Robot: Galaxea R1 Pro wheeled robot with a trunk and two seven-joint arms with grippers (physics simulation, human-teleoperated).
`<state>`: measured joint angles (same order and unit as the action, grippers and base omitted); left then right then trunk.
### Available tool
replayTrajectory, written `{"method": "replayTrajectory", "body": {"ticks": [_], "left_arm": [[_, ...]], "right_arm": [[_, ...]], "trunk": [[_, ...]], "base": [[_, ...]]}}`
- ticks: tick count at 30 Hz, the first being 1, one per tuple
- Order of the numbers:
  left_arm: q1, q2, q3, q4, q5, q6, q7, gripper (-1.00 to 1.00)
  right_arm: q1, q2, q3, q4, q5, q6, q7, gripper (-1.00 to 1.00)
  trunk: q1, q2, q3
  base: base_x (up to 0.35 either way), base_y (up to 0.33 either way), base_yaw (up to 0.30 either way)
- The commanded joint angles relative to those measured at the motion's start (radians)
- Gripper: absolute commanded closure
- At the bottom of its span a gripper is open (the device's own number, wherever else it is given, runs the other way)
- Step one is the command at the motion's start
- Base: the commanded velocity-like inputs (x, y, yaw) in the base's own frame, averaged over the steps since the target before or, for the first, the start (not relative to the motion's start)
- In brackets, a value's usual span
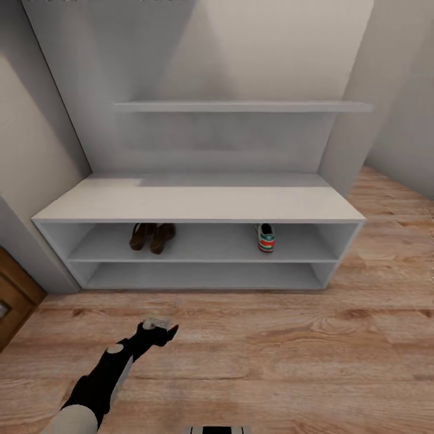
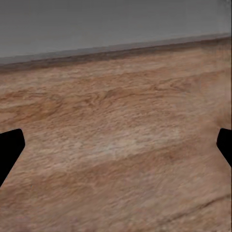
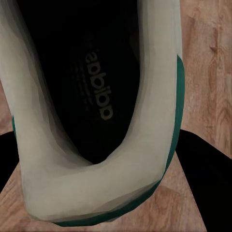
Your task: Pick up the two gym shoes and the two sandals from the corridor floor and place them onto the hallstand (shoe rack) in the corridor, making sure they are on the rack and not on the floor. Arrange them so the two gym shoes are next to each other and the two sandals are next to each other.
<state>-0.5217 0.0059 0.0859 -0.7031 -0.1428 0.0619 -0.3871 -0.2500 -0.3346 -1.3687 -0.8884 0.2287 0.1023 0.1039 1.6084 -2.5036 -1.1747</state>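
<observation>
The pale hallstand (image 1: 199, 205) stands against the wall ahead. On its upper open shelf, the two brown sandals (image 1: 152, 235) sit side by side at the left. One gym shoe (image 1: 265, 237) sits on the same shelf at the right, heel toward me. A second gym shoe (image 3: 96, 96), white with green trim, is seen from above in the right wrist view. My right gripper (image 3: 101, 145) is shut on its heel end, with dark fingers (image 3: 198, 164) on both sides. My left gripper (image 1: 161, 328) hangs open over the bare corridor floor (image 2: 116, 145).
A long wall shelf (image 1: 241, 106) runs above the bench top. A brown wooden door or cabinet (image 1: 12, 301) stands at the left edge. A grey wall closes in on the left side of the hallstand. The lower shelf (image 1: 199, 276) holds nothing.
</observation>
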Motion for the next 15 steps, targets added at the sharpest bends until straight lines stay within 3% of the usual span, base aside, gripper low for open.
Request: {"method": "replayTrajectory", "body": {"ticks": [1,4,6,7,9,10,11,13,15], "left_arm": [[0.076,0.044,0.018,-0.041,0.000,-0.076,-0.154,-1.00],[0.139,0.075,0.055,-0.062,0.028,-0.156,-0.285,-1.00],[0.201,0.097,0.117,-0.073,0.069,-0.217,-0.439,-1.00],[0.228,0.105,0.150,-0.075,0.082,-0.233,-0.536,-1.00],[0.240,0.111,0.169,-0.076,0.086,-0.240,-0.598,-1.00],[0.247,0.119,0.187,-0.077,0.089,-0.243,-0.657,-1.00],[0.255,0.135,0.218,-0.077,0.093,-0.246,-0.757,-1.00],[0.259,0.145,0.253,-0.079,0.094,-0.246,-0.819,-1.00],[0.260,0.147,0.269,-0.078,0.092,-0.247,-0.832,-1.00]], "right_arm": [[-0.002,0.000,-0.004,0.004,0.010,0.003,0.009,1.00],[-0.002,0.001,-0.004,0.007,0.010,0.002,0.009,1.00],[-0.002,0.004,-0.003,0.009,0.010,0.001,0.011,1.00],[-0.002,0.012,-0.003,0.010,0.010,0.000,0.011,1.00],[-0.002,0.021,-0.003,0.010,0.009,-0.002,0.011,1.00],[-0.002,0.030,-0.002,0.009,0.009,-0.003,0.011,1.00],[-0.002,0.043,0.002,0.009,0.008,-0.005,0.012,1.00],[-0.002,0.050,0.004,0.009,0.008,-0.005,0.012,1.00],[-0.002,0.051,0.004,0.009,0.008,-0.006,0.012,1.00]], "trunk": [[-0.001,0.000,-0.001],[-0.001,0.000,-0.001],[-0.001,0.000,-0.001],[-0.001,0.000,-0.001],[-0.001,0.000,-0.001],[-0.001,0.000,-0.001],[-0.001,0.000,-0.001],[-0.001,0.000,-0.001],[-0.001,0.000,-0.001]], "base": [[-0.277,-0.170,0.000],[-0.269,-0.170,0.000],[-0.253,-0.166,0.000],[-0.211,-0.133,0.000],[-0.171,-0.101,0.000],[-0.100,-0.057,0.000],[-0.041,-0.023,0.000],[-0.020,-0.011,0.000],[-0.009,-0.005,0.000]]}}
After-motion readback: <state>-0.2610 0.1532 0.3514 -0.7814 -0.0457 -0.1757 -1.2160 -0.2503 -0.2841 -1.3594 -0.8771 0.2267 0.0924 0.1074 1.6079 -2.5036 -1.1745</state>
